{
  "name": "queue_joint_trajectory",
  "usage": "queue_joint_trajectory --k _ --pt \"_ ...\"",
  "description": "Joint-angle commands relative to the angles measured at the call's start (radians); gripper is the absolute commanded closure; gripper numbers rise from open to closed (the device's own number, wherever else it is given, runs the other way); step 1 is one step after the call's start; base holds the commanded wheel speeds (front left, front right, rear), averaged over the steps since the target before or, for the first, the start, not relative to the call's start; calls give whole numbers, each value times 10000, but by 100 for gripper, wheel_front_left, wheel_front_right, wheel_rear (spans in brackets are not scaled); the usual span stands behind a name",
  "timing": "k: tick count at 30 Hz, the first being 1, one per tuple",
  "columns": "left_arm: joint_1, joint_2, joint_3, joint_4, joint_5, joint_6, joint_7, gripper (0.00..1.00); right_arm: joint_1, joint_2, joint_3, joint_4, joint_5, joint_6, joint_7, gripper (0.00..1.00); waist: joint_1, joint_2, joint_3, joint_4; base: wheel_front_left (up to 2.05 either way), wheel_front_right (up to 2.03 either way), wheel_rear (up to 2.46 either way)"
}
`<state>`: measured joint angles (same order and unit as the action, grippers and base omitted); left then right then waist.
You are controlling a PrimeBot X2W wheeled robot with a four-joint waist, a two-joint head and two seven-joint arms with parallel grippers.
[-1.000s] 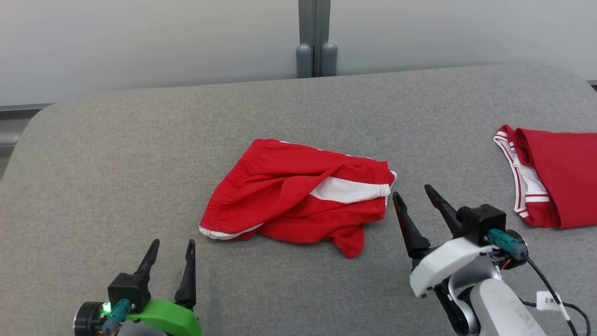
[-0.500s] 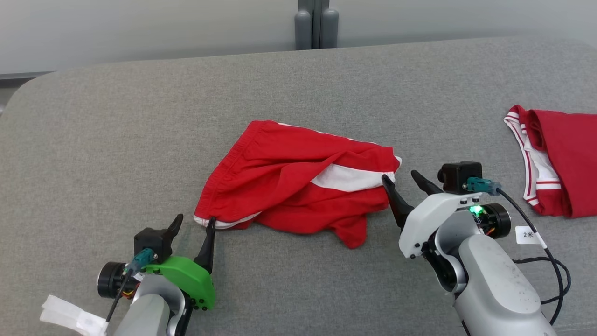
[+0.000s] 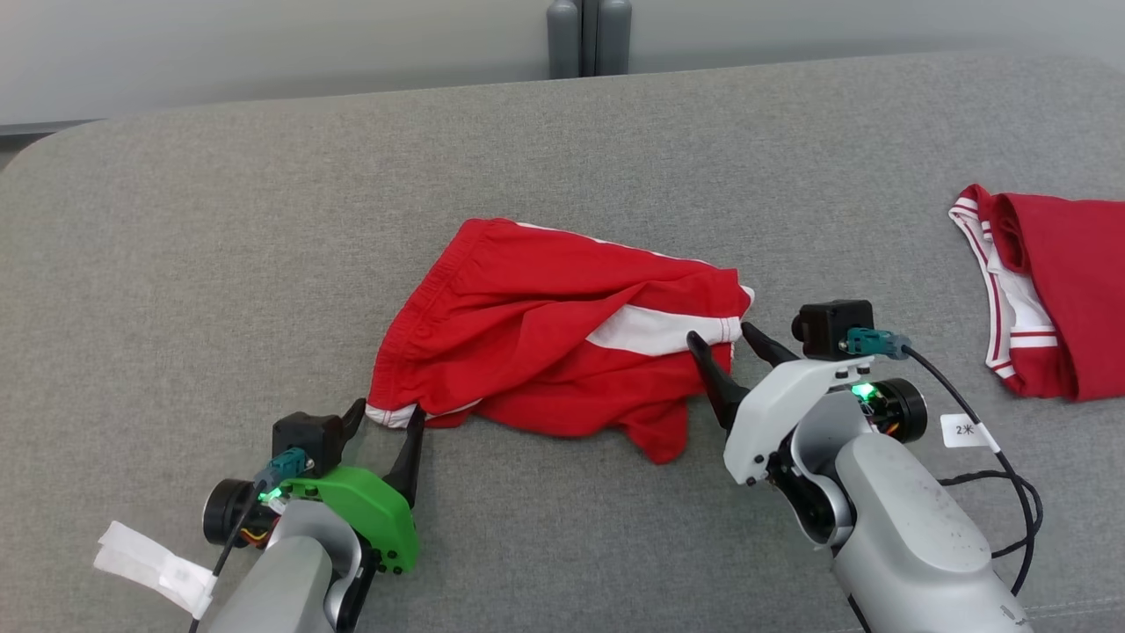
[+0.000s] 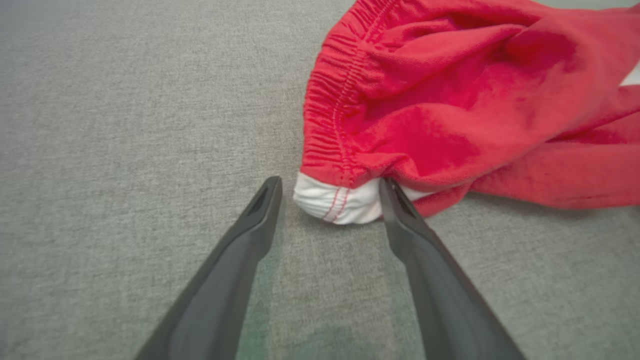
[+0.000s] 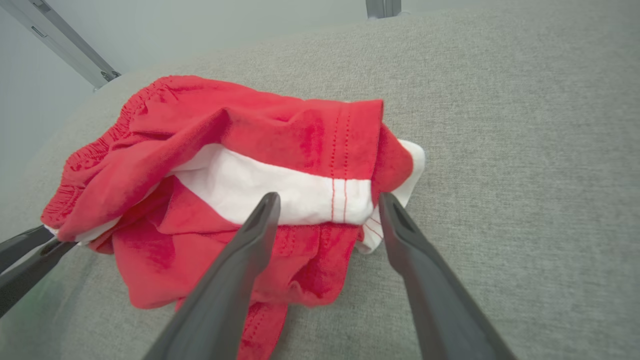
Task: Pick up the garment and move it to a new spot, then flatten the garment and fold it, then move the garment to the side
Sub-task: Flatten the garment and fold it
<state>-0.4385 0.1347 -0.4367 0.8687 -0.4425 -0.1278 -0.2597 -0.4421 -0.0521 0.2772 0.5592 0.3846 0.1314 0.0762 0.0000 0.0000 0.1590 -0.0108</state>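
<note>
Left gripper (image 3: 387, 411) and right gripper (image 3: 720, 332), both open, are now reaching the shorts (image 3: 545, 352) lying on the worktop (image 3: 220, 264). A second ago they were hanging apart from it, so I am preparing the grasp.

left gripper (image 3: 387, 411) stands wide open, nothing clamped, its two dark fingers (image 3: 410, 453) spread and pointing forward from a green wrist mount (image 3: 365, 519). right gripper (image 3: 719, 332) is spread just as wide, slanting forward and leftward off a white wrist mount (image 3: 778, 400), with the grey forearm (image 3: 914, 545) low behind the jaws.
</note>
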Motion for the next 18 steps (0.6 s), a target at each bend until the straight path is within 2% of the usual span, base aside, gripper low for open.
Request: queue_joint_trajectory --k 1,11,12,13,14,15,16,17,18 --pt "-233 89 -137 35 -172 -34 -58 0 -184 0 93 108 152 -17 -59 0 0 0 40 8 0 0 0" --pt "-704 323 -1395 -129 -1043 -33 -59 0 -621 -34 636 620 340 -17 -205 0 0 0 225 115 0 0 0" --pt "-749 338 -1455 -176 -1107 -33 -61 4 -634 -58 661 650 300 -17 -231 0 0 0 230 119 0 0 0" --pt "-786 355 -1531 -232 -1196 -33 -62 16 -655 -85 683 682 247 -17 -284 0 0 0 236 122 0 0 0" --pt "-795 384 -1574 -260 -1251 -33 -62 51 -678 -91 680 703 231 -17 -310 0 0 0 242 123 0 0 0" --pt "-802 423 -1632 -293 -1318 -33 -61 64 -704 -102 672 734 204 -17 -360 0 0 0 247 121 0 0 0" --pt "-821 464 -1661 -325 -1373 -33 -61 89 -720 -116 668 759 162 -17 -389 0 0 0 250 119 0 0 0" --pt "-834 484 -1704 -351 -1430 -33 -61 100 -732 -112 655 769 167 -17 -431 0 0 0 250 114 0 0 0" --pt "-843 501 -1761 -375 -1480 -33 -62 100 -742 -109 649 789 172 -17 -450 27 0 0 249 107 0 0 0"
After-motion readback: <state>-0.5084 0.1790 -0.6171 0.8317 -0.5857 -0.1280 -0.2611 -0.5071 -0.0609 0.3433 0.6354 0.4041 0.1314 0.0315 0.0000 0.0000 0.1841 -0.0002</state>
